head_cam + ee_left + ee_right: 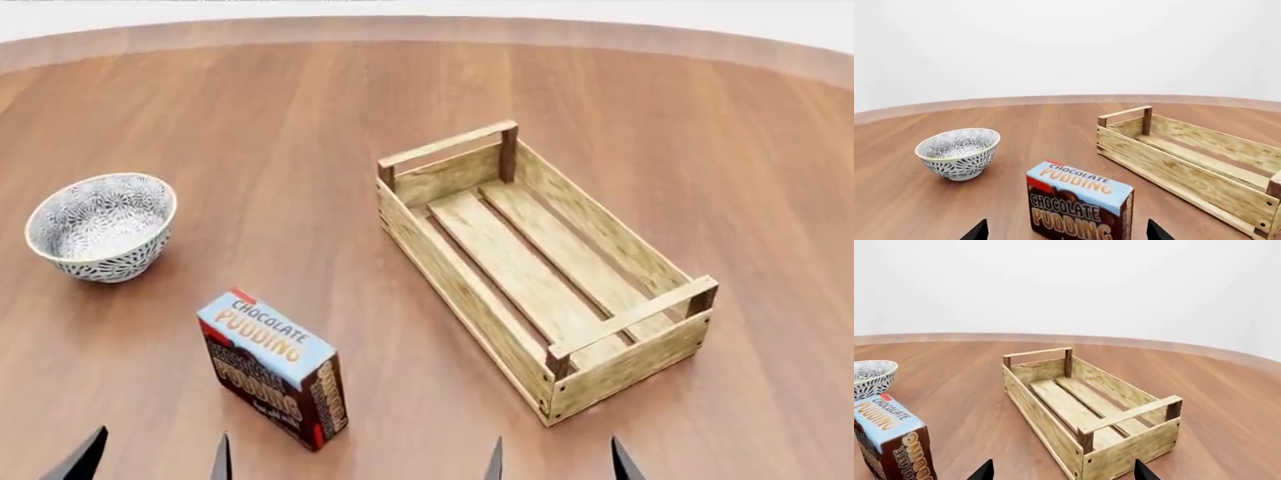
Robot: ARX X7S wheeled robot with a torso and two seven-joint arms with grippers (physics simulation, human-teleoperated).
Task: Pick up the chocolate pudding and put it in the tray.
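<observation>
Two grippers are hanging low over the desk (334, 120), neither carrying anything: left gripper (150, 458) is showing spread fingers (86, 452), right gripper (554, 460) is showing the same wide gap (only the tips are in view, so I am judging spread from those alone). Chocolate pudding (276, 366) is standing upright on the desk just ahead of the left gripper, between the bowl (102, 225) and the tray (541, 265), apart from both. Tray is sitting empty, long axis running diagonally away from the robot. I am reading the pudding as a light cardboard carton: stiff enough at its edges, but the broad faces are probably flexing under a hard squeeze, and the printed skin is likely slick. It is also looking tall on a small footprint, so a nudge is risking a tip-over. I am suggesting the left gripper takes it across the two narrow side faces, around mid-height, with moderate force, fingers squared to the carton, since it is sitting rotated relative to the robot.
</observation>
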